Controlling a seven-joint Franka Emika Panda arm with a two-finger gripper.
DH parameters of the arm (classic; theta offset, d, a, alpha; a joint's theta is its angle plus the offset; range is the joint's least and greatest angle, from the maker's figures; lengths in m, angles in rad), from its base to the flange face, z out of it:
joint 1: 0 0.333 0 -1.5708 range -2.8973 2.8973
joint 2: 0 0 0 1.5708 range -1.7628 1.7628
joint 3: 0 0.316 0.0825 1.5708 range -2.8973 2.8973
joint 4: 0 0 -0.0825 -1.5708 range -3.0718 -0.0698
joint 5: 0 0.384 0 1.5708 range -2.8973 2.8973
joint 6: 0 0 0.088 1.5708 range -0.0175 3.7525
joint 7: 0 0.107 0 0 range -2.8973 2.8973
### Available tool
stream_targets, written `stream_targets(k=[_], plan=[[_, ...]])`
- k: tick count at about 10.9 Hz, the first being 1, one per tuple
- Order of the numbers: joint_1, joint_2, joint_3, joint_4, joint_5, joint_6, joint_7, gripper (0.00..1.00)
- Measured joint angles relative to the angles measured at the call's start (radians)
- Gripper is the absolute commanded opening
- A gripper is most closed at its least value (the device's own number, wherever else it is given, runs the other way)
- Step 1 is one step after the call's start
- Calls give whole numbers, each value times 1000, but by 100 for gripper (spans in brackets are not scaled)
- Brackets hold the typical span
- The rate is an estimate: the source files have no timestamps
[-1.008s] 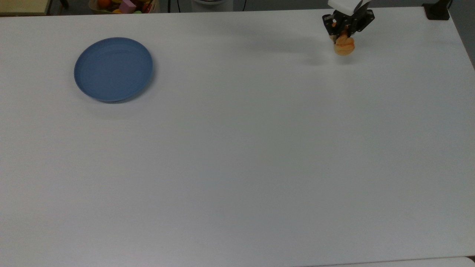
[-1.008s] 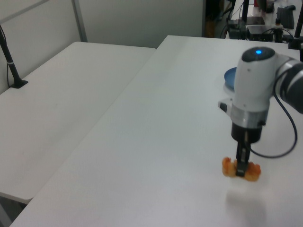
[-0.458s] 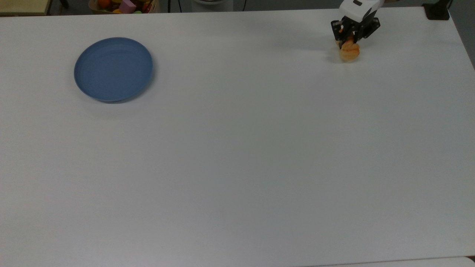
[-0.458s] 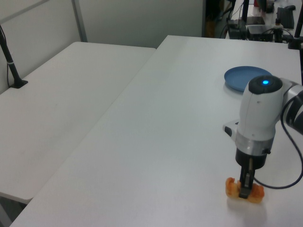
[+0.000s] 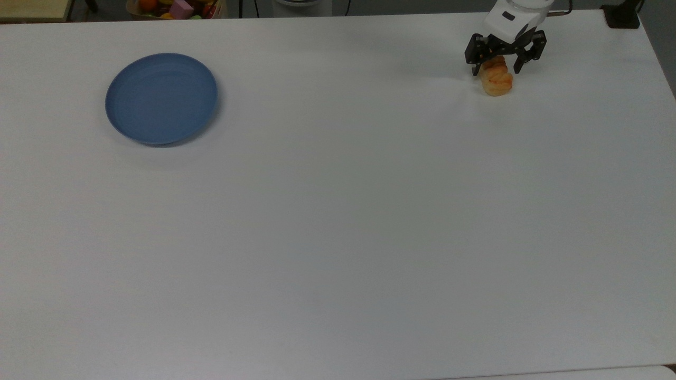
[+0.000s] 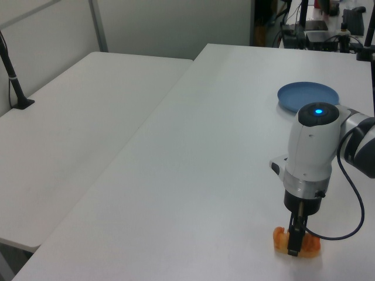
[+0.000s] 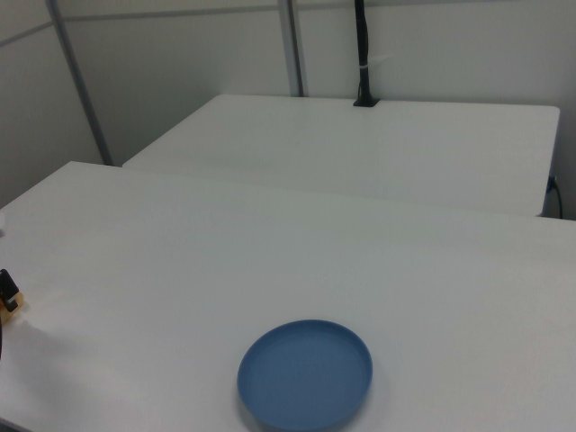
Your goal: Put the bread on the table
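The bread (image 5: 497, 80), a small golden-orange roll, lies on the white table (image 5: 338, 221) near its far right corner in the top view. My gripper (image 5: 498, 66) stands right over the roll's far end, open, with one black finger on each side of it. The left view shows the bread (image 6: 309, 247) on the table at the bottom right, and the gripper (image 6: 293, 243) comes straight down onto it from the white arm. A blue plate (image 5: 161, 98) sits far off on the top view's left, with nothing on it.
A bin of colourful toys (image 5: 177, 7) sits beyond the table's far edge in the top view. A black post base (image 5: 623, 16) stands at the far right corner. A second white table (image 6: 70, 134) adjoins this one on the left view's left.
The gripper came down with the bread, moving slightly to the top view's right. Its fingers have spread apart, and the bread now rests on the table.
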Motion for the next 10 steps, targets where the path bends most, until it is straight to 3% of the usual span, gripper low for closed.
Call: stream_targets(k=[4, 8, 10], plan=[[0, -9, 0, 32, -4, -33, 0, 100], [-37, -67, -5, 213, -4, -292, -78, 100], [-74, -87, -47, 279, -1, -368, -189, 100]])
